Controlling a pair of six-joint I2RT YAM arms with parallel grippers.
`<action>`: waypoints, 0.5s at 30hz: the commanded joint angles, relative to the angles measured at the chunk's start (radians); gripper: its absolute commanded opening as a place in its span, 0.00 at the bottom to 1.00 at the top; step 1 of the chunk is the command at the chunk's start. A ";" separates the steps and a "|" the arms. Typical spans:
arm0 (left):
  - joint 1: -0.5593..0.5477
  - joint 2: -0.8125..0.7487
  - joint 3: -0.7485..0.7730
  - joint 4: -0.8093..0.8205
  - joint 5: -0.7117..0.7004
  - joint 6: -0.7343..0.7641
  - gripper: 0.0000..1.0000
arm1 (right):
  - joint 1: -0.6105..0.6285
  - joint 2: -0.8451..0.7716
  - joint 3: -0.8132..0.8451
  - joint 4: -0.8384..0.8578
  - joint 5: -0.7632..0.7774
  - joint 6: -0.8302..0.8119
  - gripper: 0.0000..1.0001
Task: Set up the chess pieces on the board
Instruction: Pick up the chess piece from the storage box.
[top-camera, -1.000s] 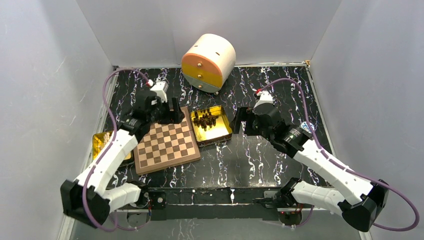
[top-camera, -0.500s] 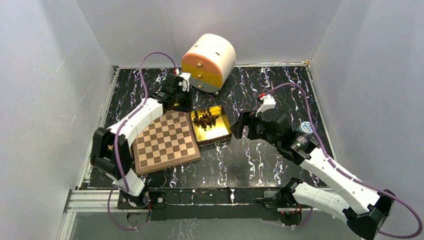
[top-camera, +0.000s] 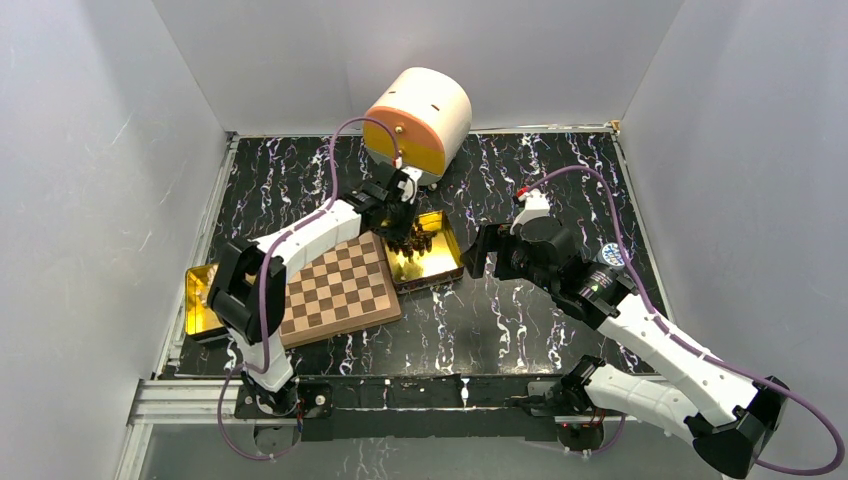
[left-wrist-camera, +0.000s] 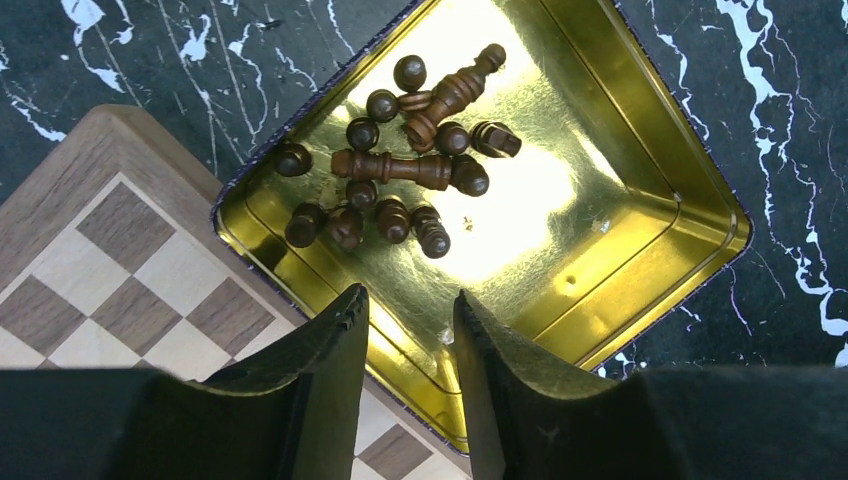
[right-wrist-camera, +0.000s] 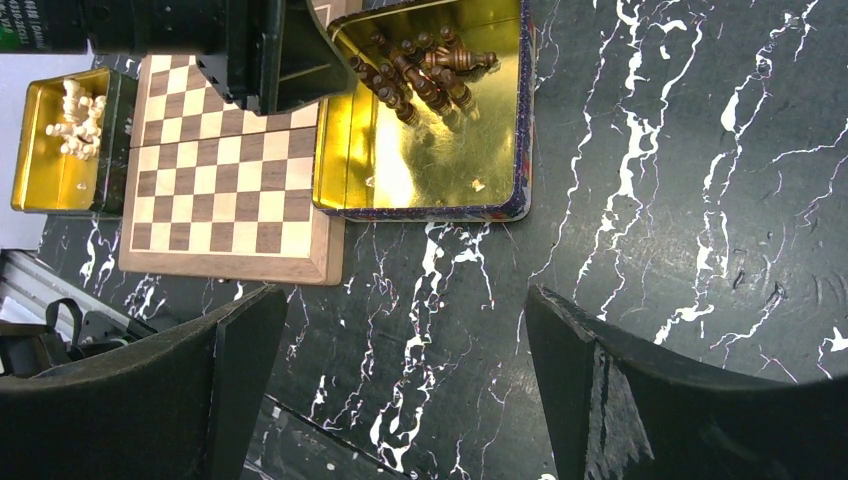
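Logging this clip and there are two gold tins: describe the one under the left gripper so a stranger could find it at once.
Find the checkered board on the black marbled table. The gold tin lies beside its right edge, below the left gripper. Unlike the other gold tin left of the board, which holds pale pieces, it holds dark brown chess pieces.
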 joint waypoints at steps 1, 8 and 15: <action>-0.020 0.022 0.043 -0.002 -0.031 0.021 0.34 | -0.001 -0.006 0.000 0.032 0.016 0.002 0.99; -0.040 0.040 0.041 0.022 -0.035 0.015 0.28 | 0.000 -0.005 -0.001 0.031 0.025 0.006 0.99; -0.046 0.069 0.040 0.032 -0.026 0.026 0.28 | 0.000 -0.013 -0.013 0.028 0.028 0.012 0.99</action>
